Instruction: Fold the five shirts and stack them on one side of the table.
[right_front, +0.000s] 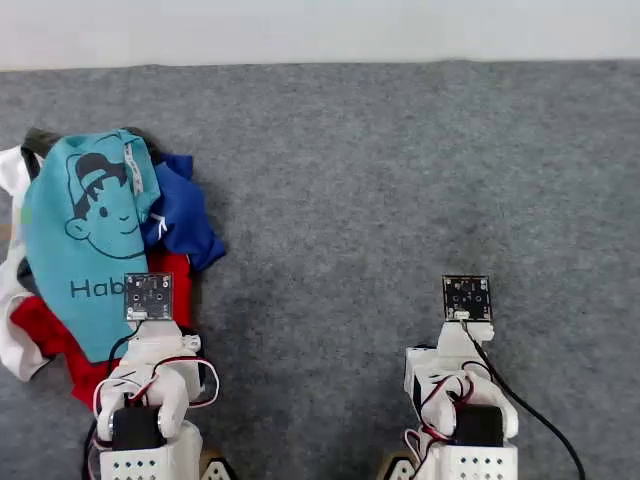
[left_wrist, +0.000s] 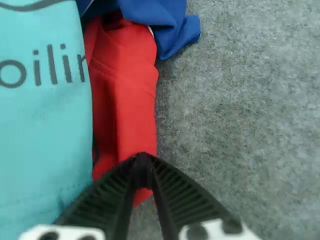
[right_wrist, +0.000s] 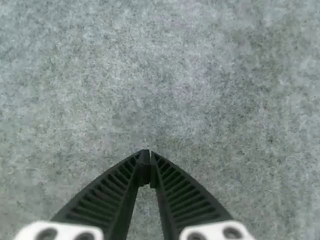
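A heap of unfolded shirts lies at the table's left side. On top is a teal shirt (right_front: 85, 235) (left_wrist: 40, 130) with a cartoon face. Under it are a blue shirt (right_front: 185, 215) (left_wrist: 160, 22), a red shirt (right_front: 60, 345) (left_wrist: 122, 100), a white shirt (right_front: 12, 290) and a dark one (right_front: 38, 140) at the far edge. My left gripper (left_wrist: 144, 161) is shut and empty, hanging over the red shirt's edge beside the teal one; its arm (right_front: 150, 380) stands at the front left. My right gripper (right_wrist: 146, 156) is shut, empty, over bare felt; its arm (right_front: 462, 385) is at the front right.
The grey felt table cover (right_front: 400, 180) spreads across the middle and right. A pale wall runs along the far edge.
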